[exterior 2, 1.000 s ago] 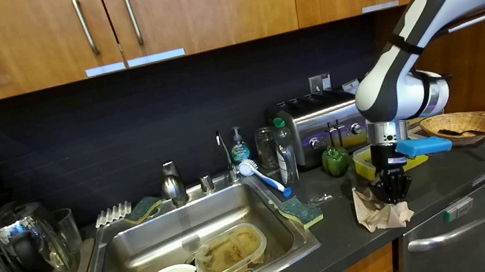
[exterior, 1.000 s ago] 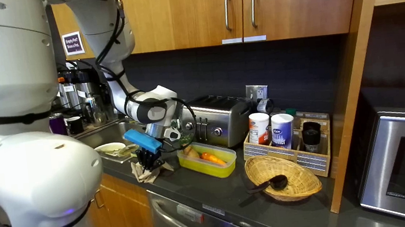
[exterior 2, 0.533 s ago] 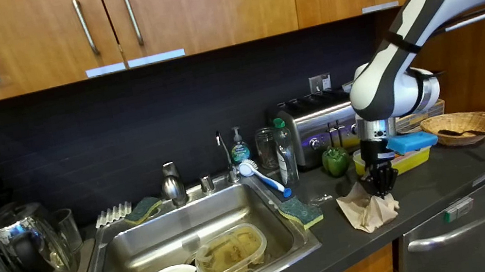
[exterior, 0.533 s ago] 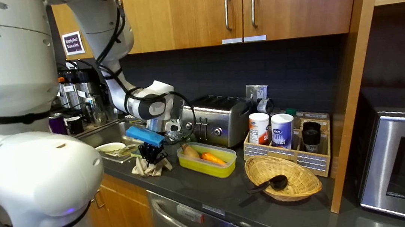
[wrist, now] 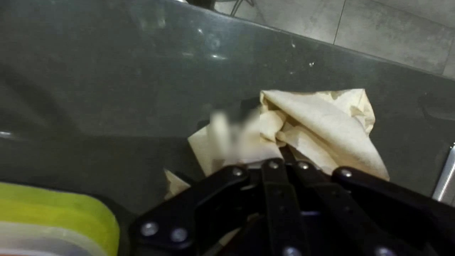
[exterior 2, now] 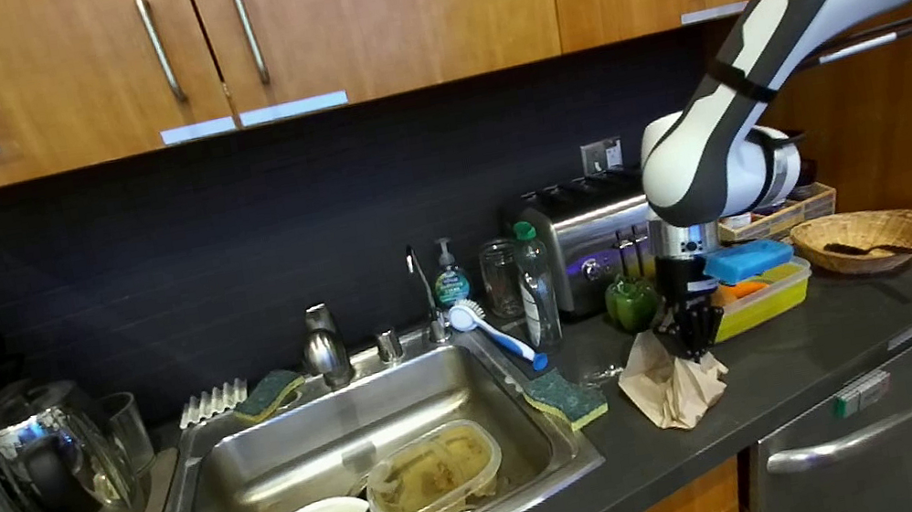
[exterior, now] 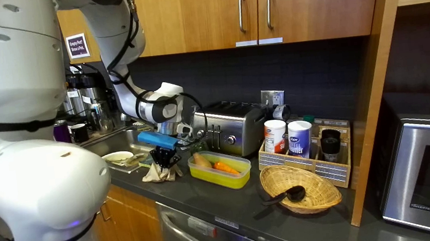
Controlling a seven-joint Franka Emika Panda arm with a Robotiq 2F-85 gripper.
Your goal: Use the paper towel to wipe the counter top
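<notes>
The crumpled tan paper towel (exterior: 158,174) lies on the dark grey counter top (exterior: 218,206), between the sink and the yellow tray. It shows also in an exterior view (exterior 2: 671,387) and in the wrist view (wrist: 330,128). My gripper (exterior: 166,166) points down over the towel, with its fingers close together and a pinch of towel between them. In an exterior view the gripper (exterior 2: 695,353) holds the towel near its right side, and the towel spreads left onto the counter. In the wrist view the fingertips (wrist: 288,163) are partly hidden by the knuckles.
The yellow tray (exterior 2: 762,313) with vegetables stands close beside the gripper. A green pepper (exterior 2: 631,304) and a toaster (exterior: 235,124) are behind it. A sponge (exterior 2: 566,400) lies by the sink rim (exterior 2: 561,465). A woven basket (exterior: 320,191) stands farther along the counter.
My gripper has moved with the paper towel toward the sink and back from the counter's front edge. The towel slid along and changed its folds. The grip looks the same.
</notes>
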